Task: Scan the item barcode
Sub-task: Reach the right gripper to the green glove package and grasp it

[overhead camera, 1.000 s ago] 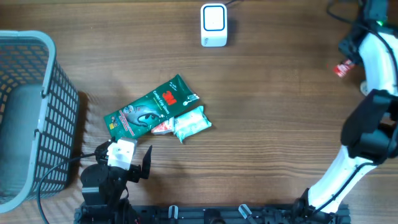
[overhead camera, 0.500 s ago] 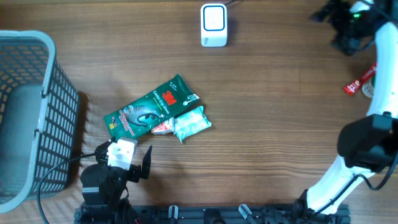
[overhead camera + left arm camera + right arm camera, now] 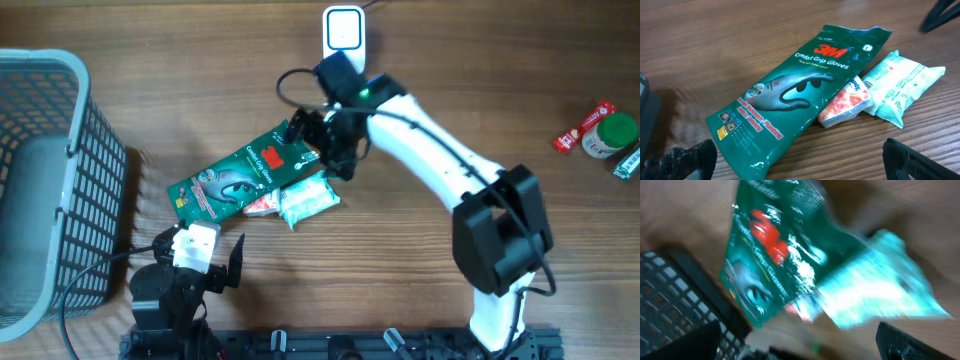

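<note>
My right hand (image 3: 322,148) spread wide, empty, above glove packet (image 3: 240,172) on bench (image 3: 450,80); my left hand (image 3: 200,255) spread too.

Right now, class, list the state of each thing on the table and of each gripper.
Glove pack: lying flat, not held.
Wipes pack: lying flat beside it.
Scanner: standing upright.
Basket: upright.
Right gripper: open, over the glove pack.
Left gripper: open, holding nothing.
</note>
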Robot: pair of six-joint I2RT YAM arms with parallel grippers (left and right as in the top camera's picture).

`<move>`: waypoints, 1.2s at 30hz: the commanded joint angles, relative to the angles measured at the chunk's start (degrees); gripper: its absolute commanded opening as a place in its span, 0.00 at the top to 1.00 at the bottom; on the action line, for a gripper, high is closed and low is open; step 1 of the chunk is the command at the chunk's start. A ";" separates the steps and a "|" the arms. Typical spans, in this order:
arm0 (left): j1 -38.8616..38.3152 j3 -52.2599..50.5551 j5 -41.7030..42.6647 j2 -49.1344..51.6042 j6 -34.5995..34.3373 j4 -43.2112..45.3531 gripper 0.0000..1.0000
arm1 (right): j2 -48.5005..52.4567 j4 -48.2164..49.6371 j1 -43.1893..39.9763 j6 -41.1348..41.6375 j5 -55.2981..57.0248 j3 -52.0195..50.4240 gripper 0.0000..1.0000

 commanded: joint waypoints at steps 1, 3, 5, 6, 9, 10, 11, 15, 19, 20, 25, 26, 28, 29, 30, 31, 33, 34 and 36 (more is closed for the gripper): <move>0.26 -0.15 -0.11 -0.42 0.48 0.11 0.00 | 0.00 6.78 3.26 2.64 1.36 -3.52 0.01; 0.26 -0.15 -0.11 -0.42 0.48 0.09 0.00 | 0.00 8.85 4.46 5.81 5.49 -4.28 0.00; 0.26 -0.15 -0.11 -0.42 0.48 0.09 0.00 | 0.00 8.81 5.49 10.19 9.88 -4.90 0.00; 0.26 -0.15 -0.09 -0.42 0.48 0.09 0.00 | 0.13 9.03 5.95 11.93 11.15 -5.25 0.00; 0.26 -0.15 -0.11 -0.42 0.48 0.11 0.00 | 1.44 17.88 8.39 12.70 12.31 -8.74 0.00; 0.26 -0.15 -0.11 -0.42 0.48 0.11 0.00 | 2.03 20.31 8.79 12.72 13.16 -9.29 0.00; 0.26 -0.15 -0.11 -0.42 0.48 0.09 0.00 | 2.84 23.19 9.05 12.46 14.56 -9.57 0.00; 0.26 -0.15 -0.11 -0.42 0.48 0.11 0.00 | 6.23 28.13 9.20 12.50 14.14 -9.57 0.00; 0.26 -0.15 -0.09 -0.42 0.48 0.09 0.00 | 10.21 31.06 9.64 12.28 15.45 -9.57 0.01; 0.26 -0.15 -0.11 -0.42 0.48 0.09 0.00 | 11.45 33.68 9.79 12.26 16.81 -9.57 0.11; 0.26 -0.15 -0.09 -0.42 0.48 0.11 0.00 | 16.72 39.23 9.79 11.93 19.56 -9.57 0.96; 0.26 -0.15 -0.11 -0.42 0.48 0.11 0.00 | 16.72 39.30 9.64 8.72 19.58 -9.57 0.96; 0.26 -0.15 -0.11 -0.42 0.48 0.11 0.00 | 14.97 37.90 8.41 4.26 19.58 -9.25 0.96; 0.26 -0.15 -0.11 -0.42 0.48 0.09 0.00 | 13.55 36.72 7.58 3.98 19.58 -9.25 0.96; 0.26 -0.15 -0.11 -0.42 0.48 0.09 0.00 | 11.30 35.17 6.47 3.32 19.58 -9.25 0.96; 0.26 -0.15 -0.11 -0.42 0.48 0.09 0.00 | 7.43 31.78 4.68 3.50 19.58 -9.22 0.96; 0.26 -0.15 -0.11 -0.42 0.48 0.09 0.00 | -3.48 21.14 0.04 10.62 19.56 -9.22 0.96; 0.26 -0.15 -0.11 -0.42 0.48 0.09 0.00 | -7.48 16.31 -1.99 15.61 19.54 -9.22 0.96; 0.26 -0.15 -0.11 -0.42 0.48 0.09 0.00 | -15.82 6.19 -6.19 20.35 18.82 -9.22 0.96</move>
